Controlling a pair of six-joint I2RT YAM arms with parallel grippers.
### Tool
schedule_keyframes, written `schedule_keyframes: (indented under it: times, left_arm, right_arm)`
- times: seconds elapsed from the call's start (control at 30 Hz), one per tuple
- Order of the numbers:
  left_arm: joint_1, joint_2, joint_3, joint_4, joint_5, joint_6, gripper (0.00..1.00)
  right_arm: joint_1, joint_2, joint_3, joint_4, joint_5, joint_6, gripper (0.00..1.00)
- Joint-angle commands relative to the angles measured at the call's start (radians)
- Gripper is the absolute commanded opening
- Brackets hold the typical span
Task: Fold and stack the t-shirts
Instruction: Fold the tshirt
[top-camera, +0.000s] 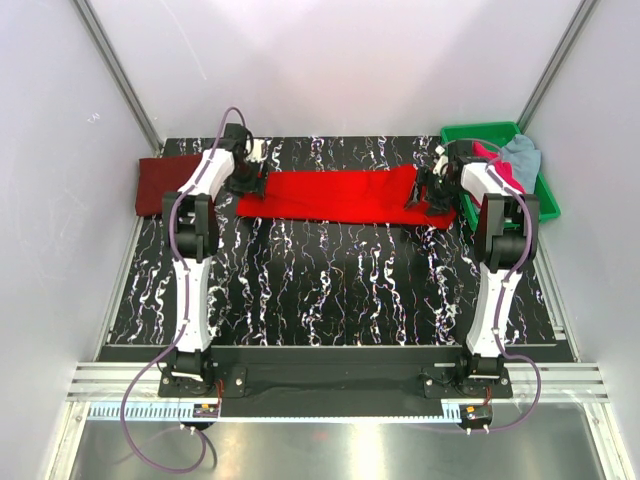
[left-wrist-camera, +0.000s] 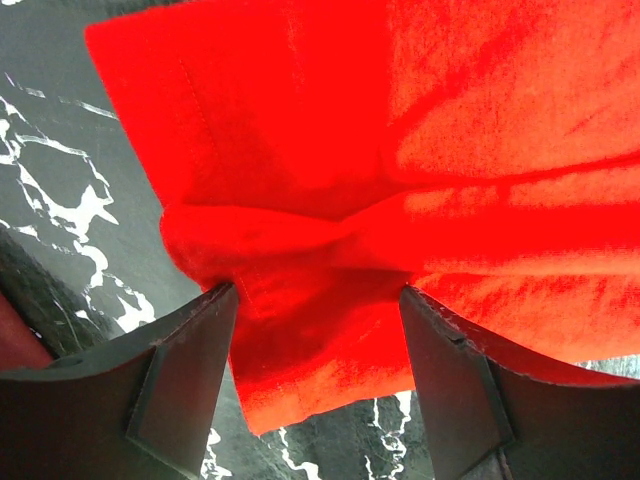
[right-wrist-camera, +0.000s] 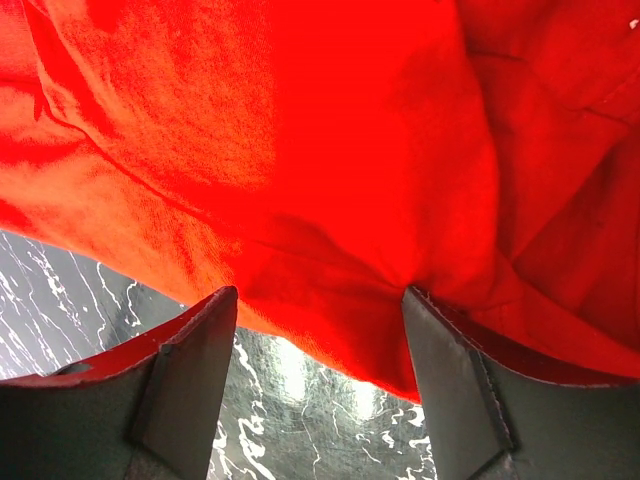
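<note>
The bright red t-shirt (top-camera: 335, 194) lies as a long folded band across the far middle of the table. My left gripper (top-camera: 247, 184) is at its left end and my right gripper (top-camera: 426, 190) at its right end. In the left wrist view the jaws of the left gripper (left-wrist-camera: 318, 295) stand wide open, with a corner of the red cloth (left-wrist-camera: 400, 150) between the fingertips. In the right wrist view the right gripper (right-wrist-camera: 320, 295) is open the same way over the hem of the red cloth (right-wrist-camera: 330, 150). The dark maroon shirt (top-camera: 160, 186) lies folded at the far left. The magenta-pink shirt (top-camera: 497, 160) and the pale grey-blue shirt (top-camera: 522, 155) lie bunched in the tray.
The green plastic tray (top-camera: 480, 130) stands at the far right corner, close behind the right arm. The black marbled table (top-camera: 330, 290) is walled by white panels at the left, right and back. The arm bases are at the near edge.
</note>
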Motion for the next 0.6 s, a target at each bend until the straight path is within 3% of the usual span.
schedule_keyframes:
  times: [0.0,0.57]
  left_arm:
    - [-0.002,-0.06,-0.106,-0.055,0.012,-0.025,0.73]
    - [-0.059,-0.374,-0.578,-0.08,0.013,-0.045,0.71]
  right_arm:
    - [-0.011,-0.023,-0.012,-0.046,0.054,-0.023,0.76]
    - [-0.017,0.263,0.47,-0.036,0.025,0.017,0.77]
